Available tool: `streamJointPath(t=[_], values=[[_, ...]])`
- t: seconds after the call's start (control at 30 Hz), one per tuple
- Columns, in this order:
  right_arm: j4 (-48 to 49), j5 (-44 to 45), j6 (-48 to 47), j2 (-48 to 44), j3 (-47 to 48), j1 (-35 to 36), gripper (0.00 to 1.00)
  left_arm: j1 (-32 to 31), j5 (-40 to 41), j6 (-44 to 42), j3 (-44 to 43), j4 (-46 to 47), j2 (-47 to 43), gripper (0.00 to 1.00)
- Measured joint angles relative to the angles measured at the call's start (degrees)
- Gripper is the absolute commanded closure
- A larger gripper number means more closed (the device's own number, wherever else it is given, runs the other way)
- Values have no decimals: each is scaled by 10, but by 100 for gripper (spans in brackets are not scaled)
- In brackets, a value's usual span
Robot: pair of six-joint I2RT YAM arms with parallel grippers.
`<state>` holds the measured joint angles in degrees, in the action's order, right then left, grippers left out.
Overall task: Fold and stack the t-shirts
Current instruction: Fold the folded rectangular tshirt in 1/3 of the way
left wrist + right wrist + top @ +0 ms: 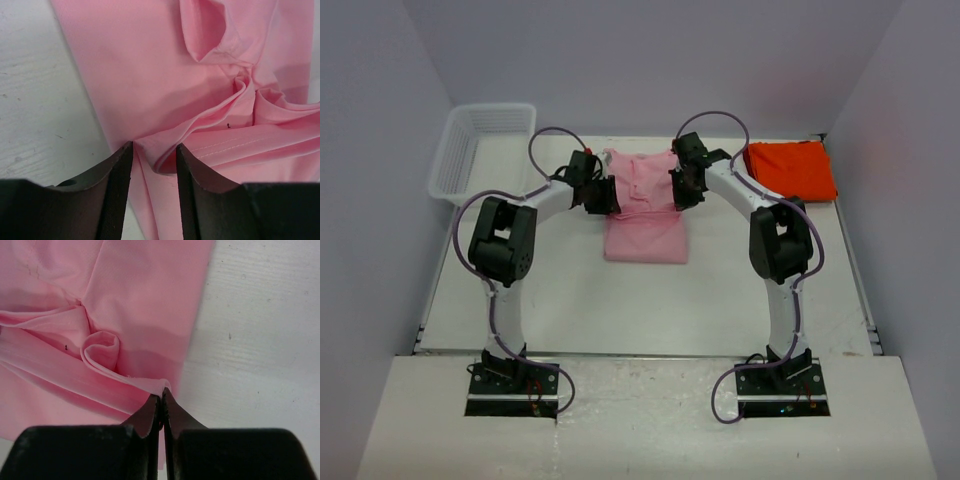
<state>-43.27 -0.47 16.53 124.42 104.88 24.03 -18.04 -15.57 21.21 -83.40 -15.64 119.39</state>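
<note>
The light pink t-shirt lies partly folded in the middle of the table, its far half rumpled between both arms. My left gripper is at its left edge. In the left wrist view this gripper stands open, its dark fingers either side of a raised fold of the pink t-shirt without squeezing it. My right gripper is at the right edge. In the right wrist view it is shut on a pinched fold of the pink t-shirt. The orange-red t-shirt lies folded at the back right.
A white mesh basket stands at the back left corner. The white table shows bare between the pink shirt and the arm bases. Grey walls close in on three sides.
</note>
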Motion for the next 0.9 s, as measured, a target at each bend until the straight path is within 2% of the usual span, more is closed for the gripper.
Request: streamJointPath(t=[0.1, 0.2, 0.3, 0.33, 0.57, 0.77, 0.9], values=[[0, 0, 0, 0, 0, 0, 100, 0, 4, 0, -4, -6, 8, 60], [0, 0, 0, 1, 0, 0, 100, 0, 8, 0, -8, -12, 13, 72], [0, 0, 1, 1, 0, -1, 100, 0, 10, -5, -13, -15, 16, 95], [0, 0, 1, 2, 0, -1, 100, 0, 10, -8, -14, -17, 16, 100], [0, 2, 1, 1, 0, -1, 100, 0, 17, -8, -3, -17, 4, 100], [7, 6, 2, -1, -13, -1, 100, -7, 39, -3, 68, -23, -108, 100], [7, 5, 4, -9, -35, 0, 100, -17, 46, 8, 83, -21, -182, 100]])
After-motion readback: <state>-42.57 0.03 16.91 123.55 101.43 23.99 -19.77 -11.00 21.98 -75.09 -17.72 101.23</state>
